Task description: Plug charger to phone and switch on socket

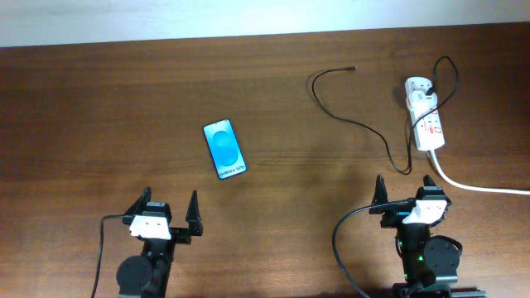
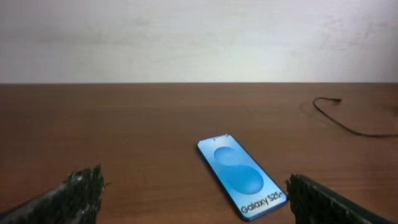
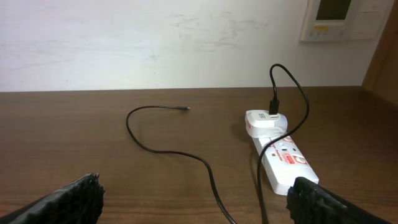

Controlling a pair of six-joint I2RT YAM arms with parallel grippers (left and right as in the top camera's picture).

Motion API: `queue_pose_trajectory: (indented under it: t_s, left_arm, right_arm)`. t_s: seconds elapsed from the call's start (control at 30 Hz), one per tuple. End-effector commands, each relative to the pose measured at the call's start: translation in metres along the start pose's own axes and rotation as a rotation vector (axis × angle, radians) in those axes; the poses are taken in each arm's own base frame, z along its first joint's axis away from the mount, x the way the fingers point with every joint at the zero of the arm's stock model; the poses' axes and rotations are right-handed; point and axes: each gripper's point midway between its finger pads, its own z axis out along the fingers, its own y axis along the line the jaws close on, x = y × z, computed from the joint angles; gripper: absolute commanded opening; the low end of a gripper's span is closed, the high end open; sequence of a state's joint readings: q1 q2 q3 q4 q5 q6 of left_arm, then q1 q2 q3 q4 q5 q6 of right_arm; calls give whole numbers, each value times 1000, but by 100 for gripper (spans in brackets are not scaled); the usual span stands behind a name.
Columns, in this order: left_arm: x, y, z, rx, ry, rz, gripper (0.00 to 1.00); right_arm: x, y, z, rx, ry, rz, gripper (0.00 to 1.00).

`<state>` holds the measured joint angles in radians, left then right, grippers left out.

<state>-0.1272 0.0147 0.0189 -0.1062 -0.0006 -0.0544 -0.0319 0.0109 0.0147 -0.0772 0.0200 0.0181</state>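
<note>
While both arms sit at the near edge of the table [image 1: 99,108], you have the left gripper [image 1: 171,197] and the right gripper [image 1: 405,184] with jaws spread wide apart and nothing between the fingers. Your phone [image 1: 225,149] lies flat and screen up, bright blue, ahead of the left gripper and slightly to its right, turned a little off square. The left wrist view shows the "Galaxy S25" text at its near end. Your charger [image 1: 364,126] is a thin black cable snaking across the wood on the right half. Its plug tip [image 1: 352,69] rests free near the far edge, well apart from the phone. From there the cable winds back toward the right gripper, then climbs over the socket [image 1: 424,116] and drops into a white adapter [image 3: 264,120] seated at the strip's far end. You see the socket lying ahead of the right gripper, its thick white cord [image 1: 472,187] running off the right side.
</note>
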Motion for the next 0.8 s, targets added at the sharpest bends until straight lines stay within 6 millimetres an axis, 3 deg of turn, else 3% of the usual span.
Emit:
queue_pose_trajectory:
  t_s: [0.0, 0.17, 0.3, 0.6, 0.77]
  left_arm:
    - [-1, -3, -7, 12, 58, -101, 99]
    - [-26, -4, -15, 6, 116, -101, 99]
    - [-45, -6, -8, 5, 167, -109, 99]
    - [-80, -28, 47, 80, 521, -152, 99]
    - [-95, -60, 80, 148, 779, -143, 99]
  right_arm:
    - [4, 1, 0, -6, 5, -7, 98]
    - [4, 1, 0, -6, 5, -7, 98]
    - [4, 1, 0, -6, 5, -7, 98]
    - [4, 1, 0, -6, 5, -7, 98]
    - [4, 1, 0, -6, 5, -7, 98]
